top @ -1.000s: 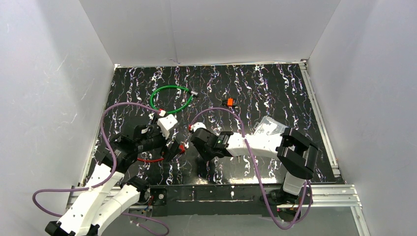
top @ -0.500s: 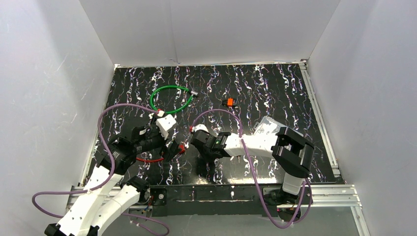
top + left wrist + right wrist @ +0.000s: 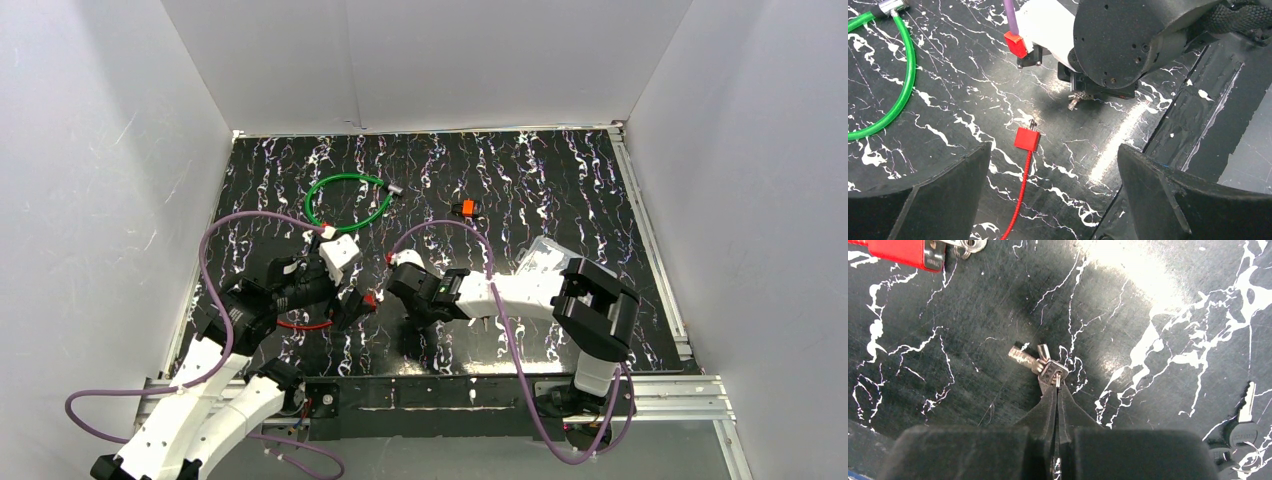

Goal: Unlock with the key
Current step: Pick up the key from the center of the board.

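A red lock (image 3: 1027,138) with a red cable (image 3: 1018,200) lies on the black marbled table, centred between my left gripper's (image 3: 1054,165) wide-open jaws and a little ahead of them. My right gripper (image 3: 1057,385) is shut on a small silver key (image 3: 1048,371); its blade (image 3: 1023,357) points toward the lock (image 3: 903,252), with a gap between them. In the top view the right gripper (image 3: 400,290) is just right of the lock (image 3: 368,299) and the left gripper (image 3: 350,300). The left wrist view shows the key (image 3: 1075,101) hanging under the right gripper.
A green cable lock (image 3: 348,200) lies at the back left. A small orange object (image 3: 467,208) sits mid-back. Spare keys (image 3: 1243,425) lie on the table to the right of my right gripper. White walls enclose the table.
The right arm has drawn slightly leftward with the key still gripped. The left gripper stays open over the red lock with almost no movement.
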Available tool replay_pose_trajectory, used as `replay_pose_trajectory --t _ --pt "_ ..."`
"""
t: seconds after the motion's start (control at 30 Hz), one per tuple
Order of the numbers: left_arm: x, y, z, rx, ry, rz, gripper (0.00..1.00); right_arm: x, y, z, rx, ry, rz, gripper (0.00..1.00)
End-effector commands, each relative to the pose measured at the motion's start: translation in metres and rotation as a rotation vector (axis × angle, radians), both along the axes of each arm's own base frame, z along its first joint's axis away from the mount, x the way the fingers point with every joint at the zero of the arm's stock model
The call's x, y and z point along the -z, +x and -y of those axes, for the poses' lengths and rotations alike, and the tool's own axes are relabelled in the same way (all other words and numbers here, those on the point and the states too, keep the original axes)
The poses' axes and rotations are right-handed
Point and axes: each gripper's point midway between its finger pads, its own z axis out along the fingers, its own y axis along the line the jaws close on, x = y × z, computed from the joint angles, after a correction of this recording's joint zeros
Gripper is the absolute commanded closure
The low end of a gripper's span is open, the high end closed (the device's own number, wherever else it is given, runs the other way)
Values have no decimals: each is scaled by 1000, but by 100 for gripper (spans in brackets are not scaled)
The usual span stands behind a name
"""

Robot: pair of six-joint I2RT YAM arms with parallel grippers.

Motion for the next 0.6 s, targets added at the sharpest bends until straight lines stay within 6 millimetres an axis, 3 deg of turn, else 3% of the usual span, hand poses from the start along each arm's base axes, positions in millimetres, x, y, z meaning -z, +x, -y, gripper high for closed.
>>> replay_pose_trajectory --t 0.0,0.4,0.57 --pt "1 -6 4 56 -11 7 2 -10 6 1 41 46 22 99" --pt "28 -18 15 221 8 -4 2 -88 9 -15 -8 266 94 99" --pt "27 -11 21 288 15 85 2 -128 1 -11 -59 371 124 99"
